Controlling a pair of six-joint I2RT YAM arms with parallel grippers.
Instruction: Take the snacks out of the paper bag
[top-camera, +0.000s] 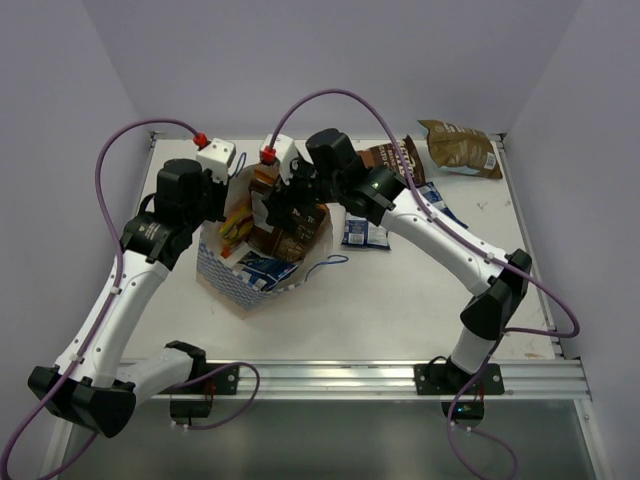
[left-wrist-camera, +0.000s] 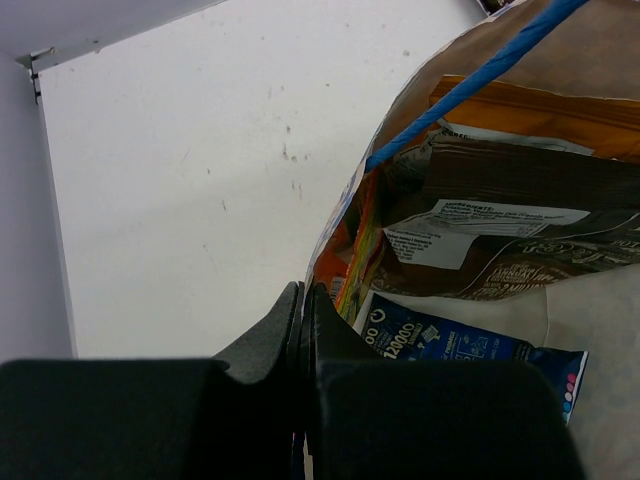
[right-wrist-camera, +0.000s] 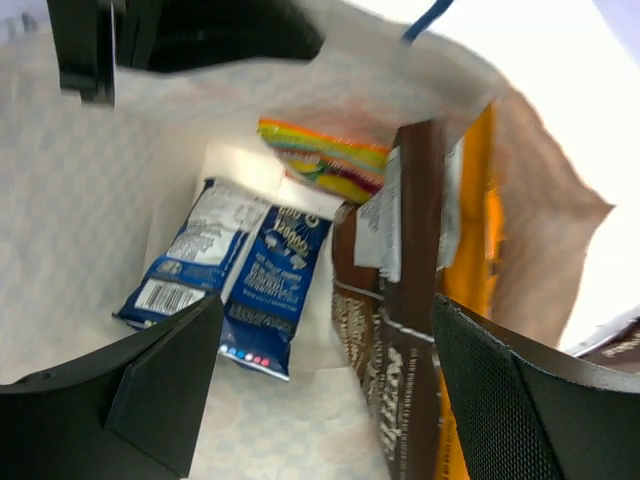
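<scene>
fingers (right-wrist-camera: 150, 390) of the right gripper (right-wrist-camera: 328, 325) are spread wide inside the mouth of the paper bag (right-wrist-camera: 80, 200), nothing pinched. a brown chip bag (right-wrist-camera: 395, 350) stands on edge directly between them, thin side toward the wrist. judgement: this is the pick in hand.

to do it well:
- go slightly deeper so both pads straddle the packet near its upper seam
- close across the thin dimension
- draw straight back along the wrist's axis, out through the mouth, no sideways drag on the paper

large orange bag (right-wrist-camera: 470, 230) leans flat against the brown one, on the side of the farther finger. judgement: that finger needs to slip between the two, or both may come up together.

blue packets (right-wrist-camera: 250, 270) lie flat on the white inner wall, ahead of the nearer finger. red-yellow packet (right-wrist-camera: 320, 160) sits deeper, past the fingertips. both look clear of the grasp.

left gripper (left-wrist-camera: 303, 300) is pressed together at the bag's rim. the paper edge runs down into its tips, so it appears to pinch the wall and hold the mouth open. blue cord handle (left-wrist-camera: 470, 80) crosses above and ahead of it. judgement: a packet corner could snag there on the way out.

outside the bag, on the table (top-camera: 400, 300): loose blue packets (top-camera: 365, 232) just beside the right forearm, a far brown bag (top-camera: 460, 147) well behind the right gripper.
</scene>
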